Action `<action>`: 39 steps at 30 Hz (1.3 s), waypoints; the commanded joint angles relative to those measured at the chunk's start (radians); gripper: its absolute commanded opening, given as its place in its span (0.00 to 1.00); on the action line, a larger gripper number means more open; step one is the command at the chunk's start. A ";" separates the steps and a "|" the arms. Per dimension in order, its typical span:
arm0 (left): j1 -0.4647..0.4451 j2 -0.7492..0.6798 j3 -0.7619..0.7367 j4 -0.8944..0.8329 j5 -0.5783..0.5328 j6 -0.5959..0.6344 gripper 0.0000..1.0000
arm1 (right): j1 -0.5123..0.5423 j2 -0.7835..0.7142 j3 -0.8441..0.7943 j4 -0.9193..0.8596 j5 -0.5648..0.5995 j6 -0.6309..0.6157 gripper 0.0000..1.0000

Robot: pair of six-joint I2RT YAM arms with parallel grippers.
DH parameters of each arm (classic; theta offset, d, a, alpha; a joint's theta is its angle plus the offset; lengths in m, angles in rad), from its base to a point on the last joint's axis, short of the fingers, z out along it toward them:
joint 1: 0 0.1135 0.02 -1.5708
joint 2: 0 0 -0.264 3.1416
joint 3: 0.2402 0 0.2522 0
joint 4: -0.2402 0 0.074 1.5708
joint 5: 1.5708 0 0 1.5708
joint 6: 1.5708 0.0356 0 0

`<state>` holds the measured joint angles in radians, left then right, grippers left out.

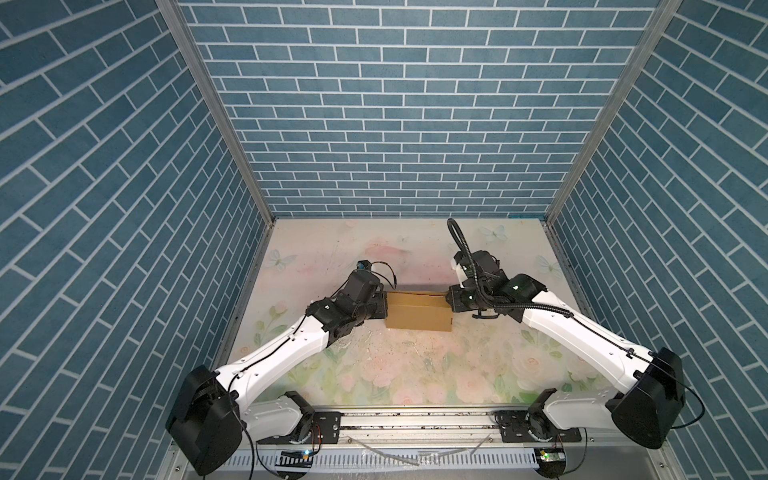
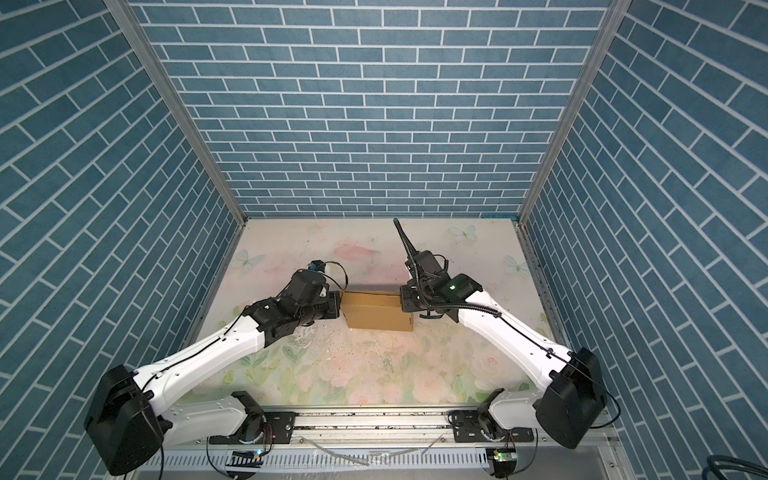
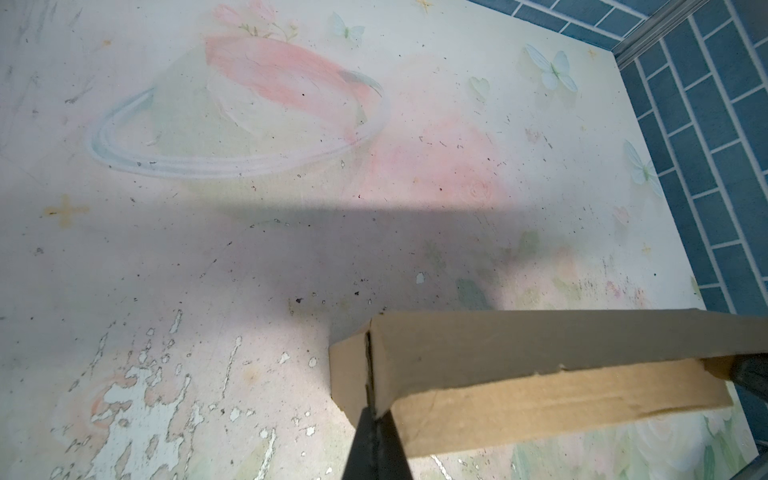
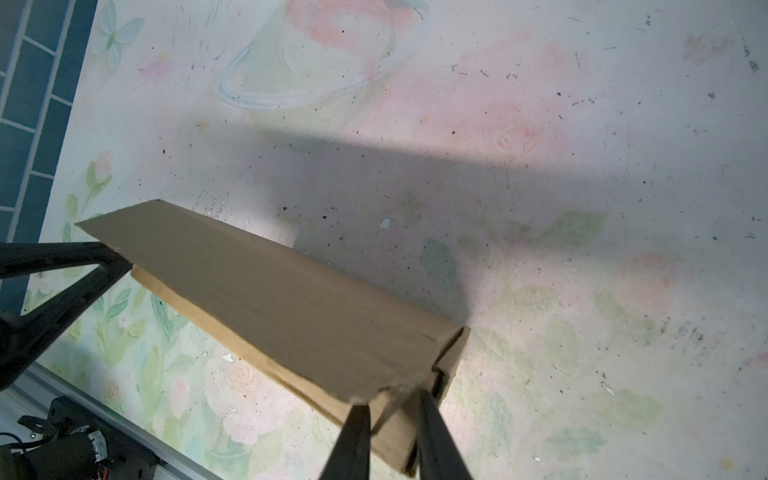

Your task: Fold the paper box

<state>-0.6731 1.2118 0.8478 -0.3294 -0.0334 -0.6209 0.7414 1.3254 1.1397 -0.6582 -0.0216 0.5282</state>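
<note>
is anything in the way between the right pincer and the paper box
Nothing visible stands between them. The right pincer straddles one end of the paper box, and the left pincer is shut on the other end.

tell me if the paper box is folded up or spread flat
Folded up: in both top views the paper box is a shallow rectangular block with top and walls formed, no flaps spread out.
</note>
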 commanded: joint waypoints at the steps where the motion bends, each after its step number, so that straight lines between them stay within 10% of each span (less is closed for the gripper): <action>1: -0.005 -0.009 -0.004 -0.019 -0.017 -0.001 0.00 | 0.005 -0.017 0.044 -0.027 0.023 0.033 0.21; 39: -0.007 -0.009 -0.004 -0.019 -0.020 -0.003 0.00 | 0.006 -0.042 0.022 -0.043 0.037 0.036 0.11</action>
<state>-0.6746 1.2118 0.8478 -0.3286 -0.0338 -0.6212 0.7418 1.3079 1.1393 -0.6708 -0.0105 0.5282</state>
